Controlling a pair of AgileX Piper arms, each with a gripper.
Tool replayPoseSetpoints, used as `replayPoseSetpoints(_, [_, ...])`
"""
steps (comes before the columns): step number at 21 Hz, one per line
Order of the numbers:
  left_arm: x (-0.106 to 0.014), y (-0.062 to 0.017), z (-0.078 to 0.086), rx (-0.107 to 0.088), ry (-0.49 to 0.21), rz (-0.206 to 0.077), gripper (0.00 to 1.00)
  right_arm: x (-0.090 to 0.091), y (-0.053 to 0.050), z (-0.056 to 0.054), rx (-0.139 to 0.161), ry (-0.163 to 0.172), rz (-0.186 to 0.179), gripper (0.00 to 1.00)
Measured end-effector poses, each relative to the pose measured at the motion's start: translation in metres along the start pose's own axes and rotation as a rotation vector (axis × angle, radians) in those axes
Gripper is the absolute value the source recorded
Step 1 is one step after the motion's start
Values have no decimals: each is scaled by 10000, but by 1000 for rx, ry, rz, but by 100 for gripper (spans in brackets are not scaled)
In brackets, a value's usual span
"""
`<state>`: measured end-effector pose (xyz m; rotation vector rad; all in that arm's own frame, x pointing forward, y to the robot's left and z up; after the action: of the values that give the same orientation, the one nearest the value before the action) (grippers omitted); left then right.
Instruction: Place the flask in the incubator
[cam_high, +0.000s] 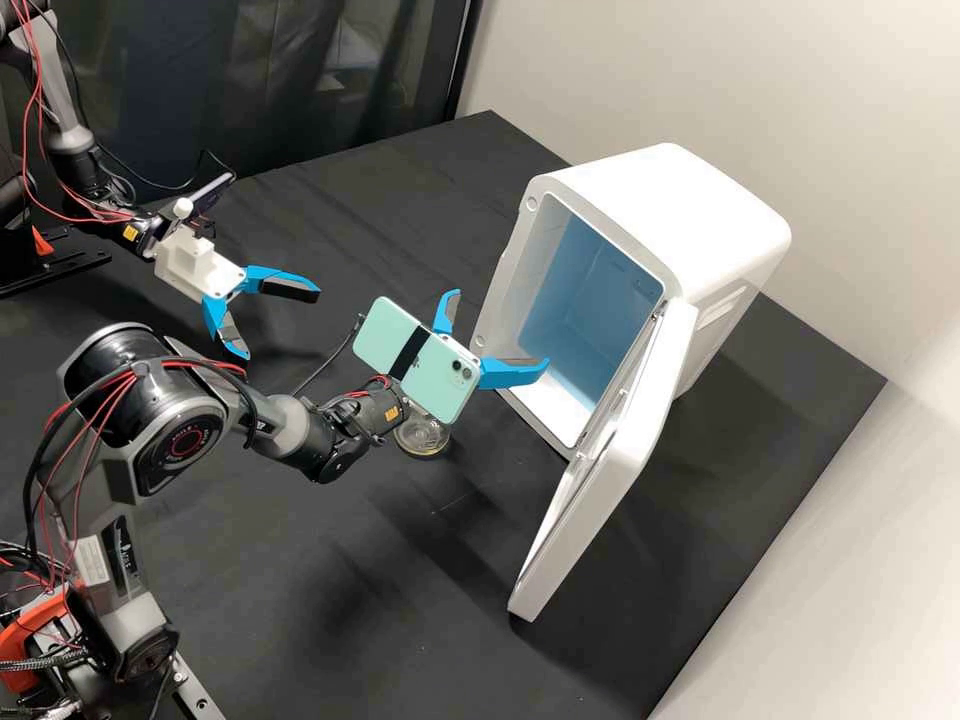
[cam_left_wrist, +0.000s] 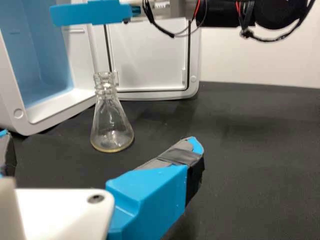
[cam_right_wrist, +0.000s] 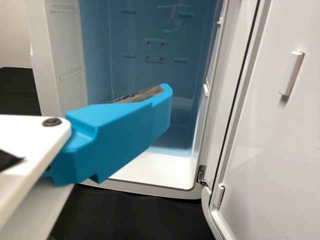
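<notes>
A clear, empty conical flask (cam_high: 425, 438) stands upright on the black bench, just in front of the white incubator (cam_high: 690, 225). The incubator's door (cam_high: 600, 450) hangs open and shows a blue inside (cam_right_wrist: 150, 60). My right gripper (cam_high: 498, 332) hovers open above the flask, level with the incubator's mouth, holding nothing; one of its blue fingers (cam_right_wrist: 120, 130) points into the chamber. My left gripper (cam_high: 265, 312) is open and empty, well to the left of the flask. In the left wrist view the flask (cam_left_wrist: 111, 122) stands apart beyond my left finger (cam_left_wrist: 160, 182), with the right arm's finger (cam_left_wrist: 90, 12) above it.
The bench (cam_high: 400, 600) is covered in black cloth, and its right edge runs close behind the incubator. A white wall stands to the right. The open door juts toward the front of the bench. Cables and arm bases crowd the left side.
</notes>
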<state>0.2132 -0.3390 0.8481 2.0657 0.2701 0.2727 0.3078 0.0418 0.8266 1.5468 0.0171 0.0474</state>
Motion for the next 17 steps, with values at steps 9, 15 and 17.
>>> replayPoseSetpoints(9, [-31,63,-21,-6,5,26,100,0,0,0,0,0,0,100])
replayPoseSetpoints(15, [-32,65,-20,-5,4,27,100,-129,-9,90,-10,23,24,100])
replayPoseSetpoints(17, [-37,59,-20,-6,5,25,100,-200,-33,148,-11,19,16,100])
